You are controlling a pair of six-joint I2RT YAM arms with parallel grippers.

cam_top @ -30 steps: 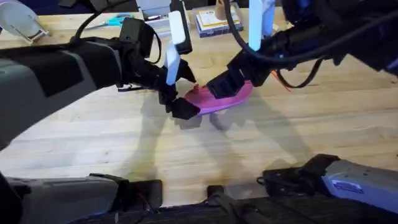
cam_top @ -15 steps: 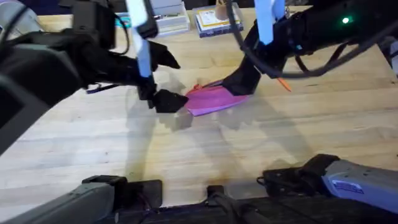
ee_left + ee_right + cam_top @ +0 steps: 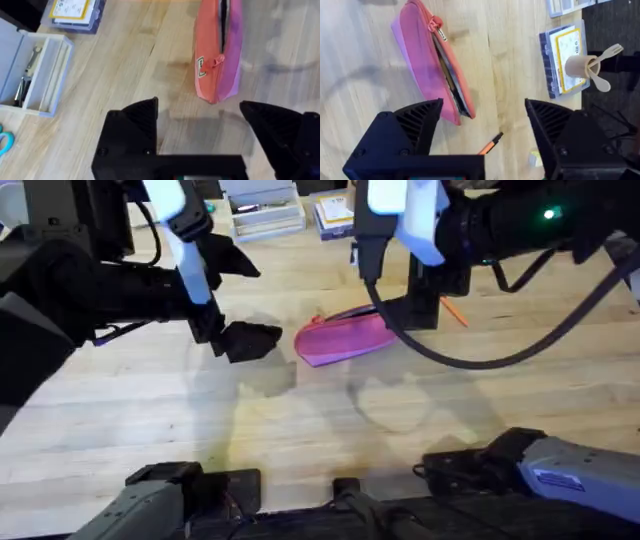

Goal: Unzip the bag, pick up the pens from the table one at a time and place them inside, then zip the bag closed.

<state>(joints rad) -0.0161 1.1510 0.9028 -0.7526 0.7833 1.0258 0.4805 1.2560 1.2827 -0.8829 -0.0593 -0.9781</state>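
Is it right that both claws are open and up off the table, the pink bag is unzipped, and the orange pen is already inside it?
Not quite. The pen is not inside: the right wrist view shows it lying on the table beside the bag. The rest holds: the bag's zipper gapes open, and the left claw and right claw are both open above the table.

Bag (image 3: pixel 345 340) between grippers, on table (image 3: pixel 300 430)
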